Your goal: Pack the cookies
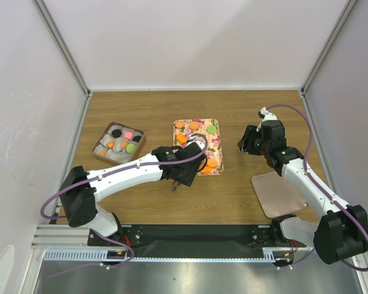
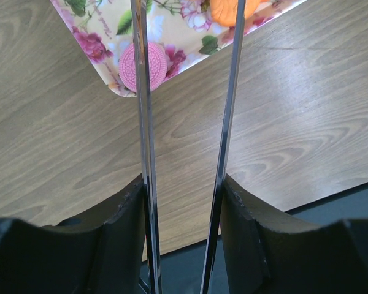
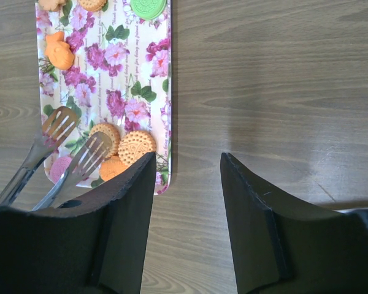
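metal tongs hang over a floral tray, between a brown box of paper cups and a flat tan lid.

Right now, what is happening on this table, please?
The left gripper holds metal tongs, whose tips hang over the floral tray, near a pink cookie at its corner. The tips seem to grip nothing yet. The right gripper is open and empty, beside the tray above the table. Several cookies already lie in the box of paper cups.
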Robot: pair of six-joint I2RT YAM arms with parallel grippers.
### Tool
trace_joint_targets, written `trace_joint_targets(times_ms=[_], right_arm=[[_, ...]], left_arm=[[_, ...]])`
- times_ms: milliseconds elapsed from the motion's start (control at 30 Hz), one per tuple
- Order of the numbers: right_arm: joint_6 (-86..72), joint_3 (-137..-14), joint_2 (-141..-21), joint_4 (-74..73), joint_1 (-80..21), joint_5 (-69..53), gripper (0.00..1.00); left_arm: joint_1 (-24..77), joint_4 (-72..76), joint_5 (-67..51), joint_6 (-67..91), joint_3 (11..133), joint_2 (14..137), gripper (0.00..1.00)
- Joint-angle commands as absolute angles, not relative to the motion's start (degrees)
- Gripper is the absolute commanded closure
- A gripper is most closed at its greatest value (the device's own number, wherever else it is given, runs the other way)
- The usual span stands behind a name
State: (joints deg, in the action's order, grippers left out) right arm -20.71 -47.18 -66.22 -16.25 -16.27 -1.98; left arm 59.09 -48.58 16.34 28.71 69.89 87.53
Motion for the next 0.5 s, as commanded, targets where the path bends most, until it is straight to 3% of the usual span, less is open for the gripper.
trace_joint_targets(times_ms=[0, 467], right_arm=[[-19.78, -48.69, -65.48, -16.08, -16.0, -2.28, 0.48], [-19.86, -48.69, -65.48, -16.0, -16.08, -2.9, 0.48]], left_arm=[[59.5, -47.55, 17.4, 30.06, 69.52, 88.24, 0.49], [59.59, -45.79, 17.4, 30.76, 68.47, 90.97, 0.52]])
